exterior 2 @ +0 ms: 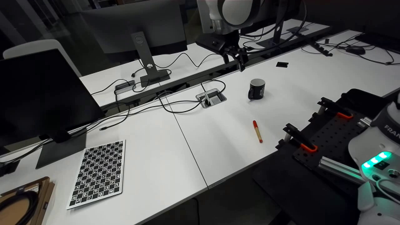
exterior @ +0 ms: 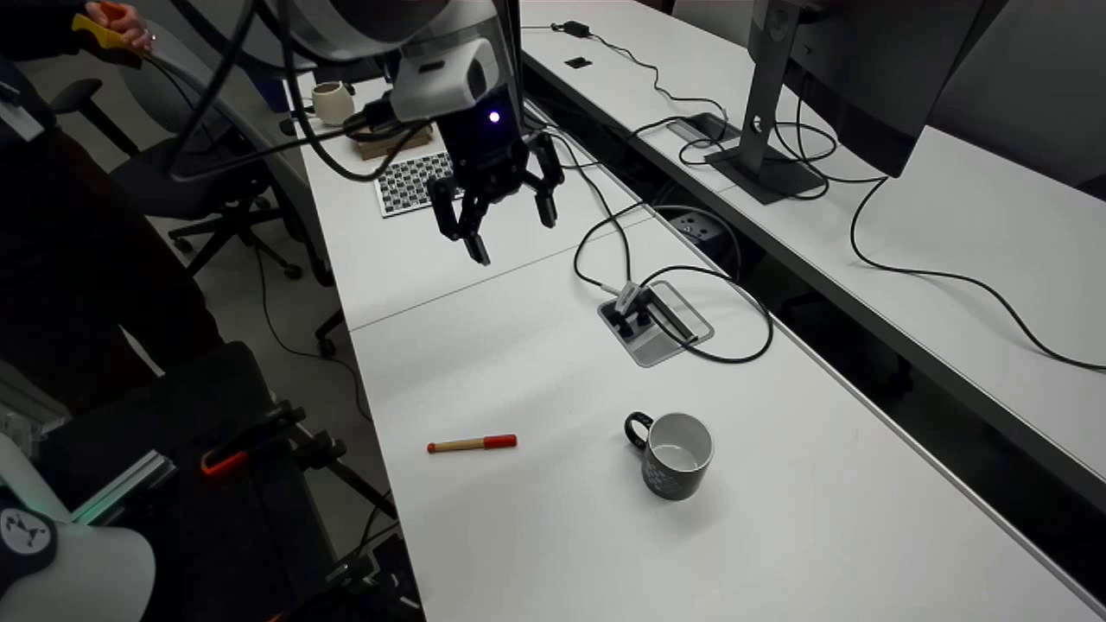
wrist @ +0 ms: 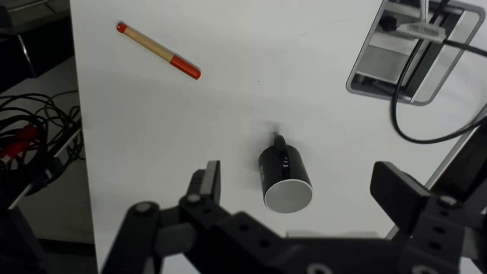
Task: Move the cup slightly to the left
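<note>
The cup (exterior: 676, 458), a dark grey mug, stands upright on the white table (exterior: 518, 553), near the socket box (exterior: 655, 349) but apart from it. The red and tan pen (exterior: 472, 444) lies farther from the socket box than the mug does. I think the step now is to reach for the mug.

To do this well, the gripper (exterior: 514, 238) should come down slowly, with the mug in the middle and the 2 pads (wrist: 210, 179) going down beside it. The handle (wrist: 281, 146) is on the side nearer the socket box, but does not point straight at it. In the wrist view it does not face either pad, so they should be able to press on the round sides. The mug looks hard and smooth and may slip, so a firm squeeze would be best. Then a short, slow move is enough. I cannot tell whose left is meant. If it is toward the socket box, the mug should stop before the black cord (wrist: 430, 141).

The jaws are spread wide, with a big gap between the pads. In the wrist view the mug shows inside that gap, with room on both sides. But the gripper hangs in the air, higher than the socket box. It holds nothing and touches nothing.
</note>
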